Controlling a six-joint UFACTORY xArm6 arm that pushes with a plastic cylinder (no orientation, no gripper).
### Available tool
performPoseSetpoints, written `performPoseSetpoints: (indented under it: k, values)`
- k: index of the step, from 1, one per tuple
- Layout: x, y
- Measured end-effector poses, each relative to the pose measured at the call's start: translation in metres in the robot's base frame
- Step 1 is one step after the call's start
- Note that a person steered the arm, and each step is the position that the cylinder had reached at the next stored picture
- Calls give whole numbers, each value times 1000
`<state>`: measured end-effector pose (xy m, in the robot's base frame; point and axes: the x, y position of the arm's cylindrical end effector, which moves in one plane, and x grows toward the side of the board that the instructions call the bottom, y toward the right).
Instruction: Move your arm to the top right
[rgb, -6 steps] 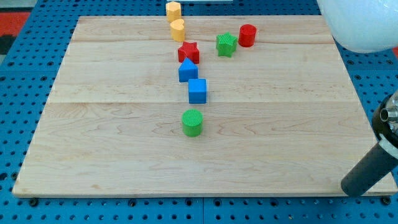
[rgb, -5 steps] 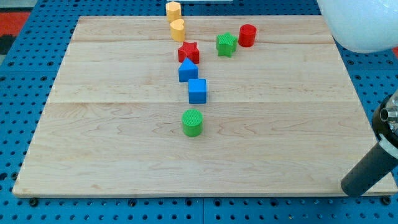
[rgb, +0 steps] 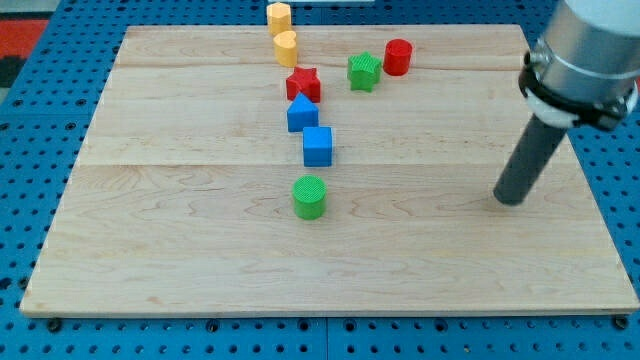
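Observation:
My tip rests on the wooden board at the view's right, about mid-height, far to the right of all the blocks. The blocks stand in a loose column near the board's middle: a yellow hexagon at the top edge, a yellow heart, a red star, a blue pentagon-like block, a blue cube and a green cylinder. A green star and a red cylinder stand to the upper right of the column.
The board lies on a blue pegboard table. The arm's grey body hangs over the board's upper right corner.
My tip has moved up and to the left, from the board's bottom right corner onto the board's right side. The blocks have not moved.

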<state>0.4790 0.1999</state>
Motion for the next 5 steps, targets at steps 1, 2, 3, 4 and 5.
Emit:
performPoseSetpoints:
  k: [1, 2, 3, 4, 5]
  values:
    - [-37, 12]
    - [-103, 25]
    - [-172, 28]
    - [-240, 46]
    - [-287, 58]
